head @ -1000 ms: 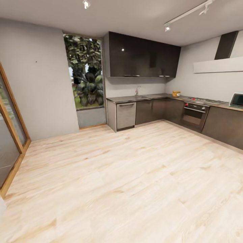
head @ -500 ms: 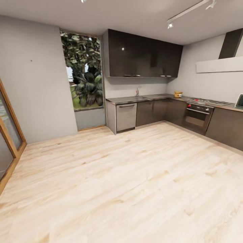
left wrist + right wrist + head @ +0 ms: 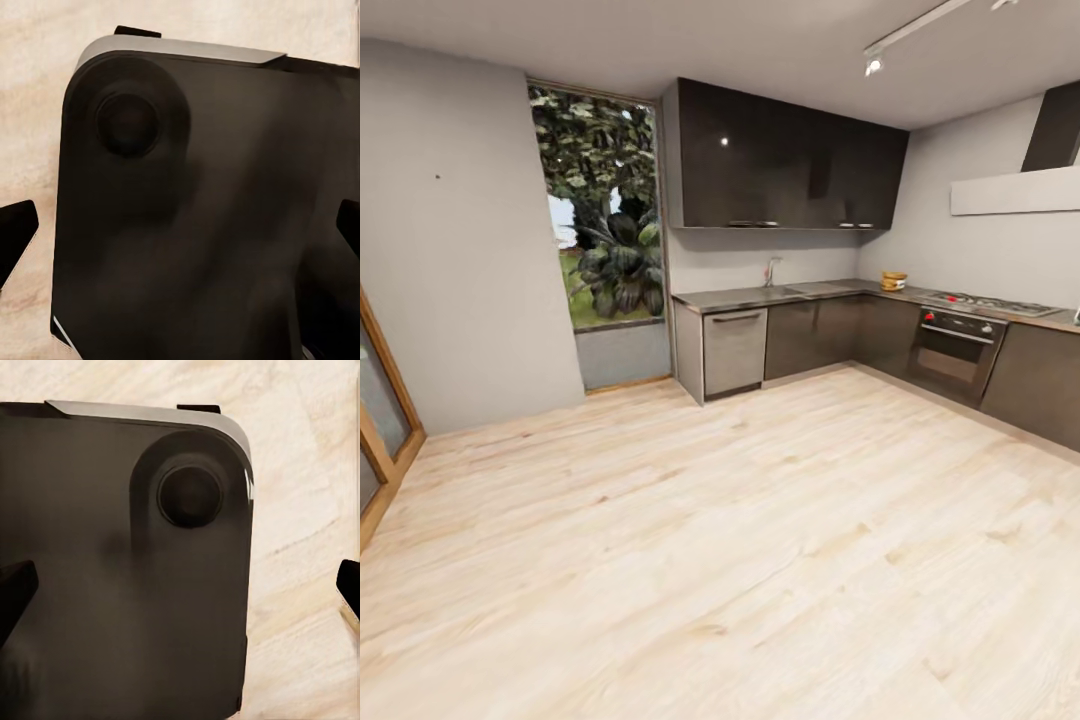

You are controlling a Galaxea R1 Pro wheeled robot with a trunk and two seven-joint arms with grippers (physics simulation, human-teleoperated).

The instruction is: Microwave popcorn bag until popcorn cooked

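Left gripper (image 3: pixel 180 232) hangs over the robot's black base (image 3: pixel 202 225), its two dark fingertips (image 3: pixel 15 236) set wide apart at the picture's opposite edges, nothing between them. Right gripper (image 3: pixel 180 592) does likewise above the same rounded black housing (image 3: pixel 112 570), its fingertips (image 3: pixel 15 596) equally far apart and holding nothing. Pale wood floor (image 3: pixel 300 510) shows past the housing at both wrists.

From the head camera, the kitchen spreads across light plank flooring (image 3: pixel 760 550). The countertop (image 3: pixel 760 295), a grey reflective slab, runs from 12 o'clock round to 3 o'clock along two walls, over dark brown cabinets (image 3: pixel 810 335). A tap (image 3: pixel 768 270) stands on it near 12 o'clock, above a grey dishwasher front (image 3: pixel 735 350). Toward 2 o'clock a small yellowish object (image 3: pixel 894 281) sits on the slab, too small to identify. Just beside it, nearer 3 o'clock, lies the gas hob (image 3: pixel 995 303) over a dark built-in oven (image 3: pixel 957 345). Dark wall cupboards (image 3: pixel 790 165) hang above the tap; a white hood (image 3: pixel 1015 190) projects over the hob. At 11 o'clock a tall window (image 3: pixel 605 215) frames green foliage.
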